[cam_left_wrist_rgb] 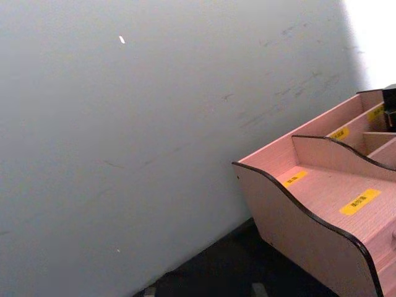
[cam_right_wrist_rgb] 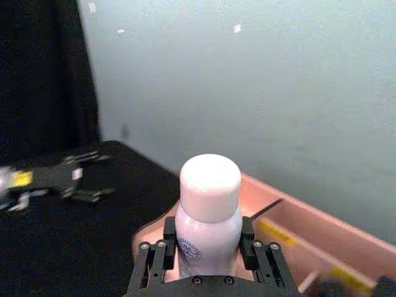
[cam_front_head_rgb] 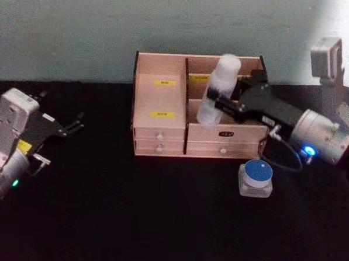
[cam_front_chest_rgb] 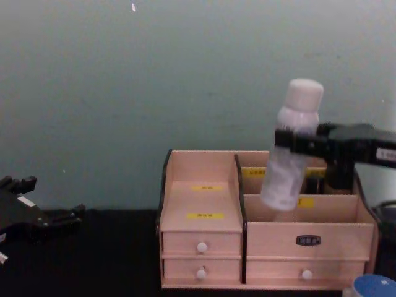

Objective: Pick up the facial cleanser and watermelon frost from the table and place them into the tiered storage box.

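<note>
My right gripper point(cam_front_head_rgb: 218, 102) is shut on the facial cleanser point(cam_front_head_rgb: 219, 89), a white bottle with a rounded white cap. The bottle leans, tilted, over the right-hand compartments of the tiered storage box point(cam_front_head_rgb: 159, 94), with its base about level with their rims. From the right wrist the fingers point(cam_right_wrist_rgb: 154, 257) clamp the bottle point(cam_right_wrist_rgb: 209, 210) on both sides. The chest view has the bottle point(cam_front_chest_rgb: 289, 148) above the box point(cam_front_chest_rgb: 204, 235). The watermelon frost point(cam_front_head_rgb: 256, 177), a small clear jar with a blue lid, stands on the table in front of the box's right end. My left gripper point(cam_front_head_rgb: 76, 124) is parked open at far left.
The black table point(cam_front_head_rgb: 129, 221) runs back to a pale grey-green wall just behind the box. The box's left stepped shelves point(cam_left_wrist_rgb: 322, 185) hold nothing. Open black table lies between the left gripper and the box, and in front of it.
</note>
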You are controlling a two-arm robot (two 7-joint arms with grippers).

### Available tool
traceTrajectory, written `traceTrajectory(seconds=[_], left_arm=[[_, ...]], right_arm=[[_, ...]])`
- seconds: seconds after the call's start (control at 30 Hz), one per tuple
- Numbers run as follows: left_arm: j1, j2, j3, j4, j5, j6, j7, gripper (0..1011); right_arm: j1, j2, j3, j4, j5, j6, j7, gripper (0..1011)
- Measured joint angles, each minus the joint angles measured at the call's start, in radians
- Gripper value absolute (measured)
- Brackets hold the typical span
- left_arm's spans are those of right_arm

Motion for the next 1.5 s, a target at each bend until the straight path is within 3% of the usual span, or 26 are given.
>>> traceTrajectory(seconds=[0.1, 0.3, 0.77, 1.5], left_arm=[[0.0, 0.0, 0.0, 0.0, 0.0, 0.0, 0.0, 1001], [0.0, 0.0, 0.0, 0.0, 0.0, 0.0, 0.0, 1001], [0.0, 0.0, 0.0, 0.0, 0.0, 0.0, 0.0, 1001], [0.0, 0.0, 0.0, 0.0, 0.0, 0.0, 0.0, 1001]], right_arm=[[0.035, -0.026, 0.003, 0.029, -0.022, 0.003, -0.041, 593], [0.087, -0.068, 0.003, 0.099, -0.048, 0.002, -0.066, 593], [0.194, -0.154, 0.001, 0.285, -0.094, -0.029, -0.066, 593], [0.272, -0.232, 0.002, 0.481, -0.151, -0.048, -0.038, 593]])
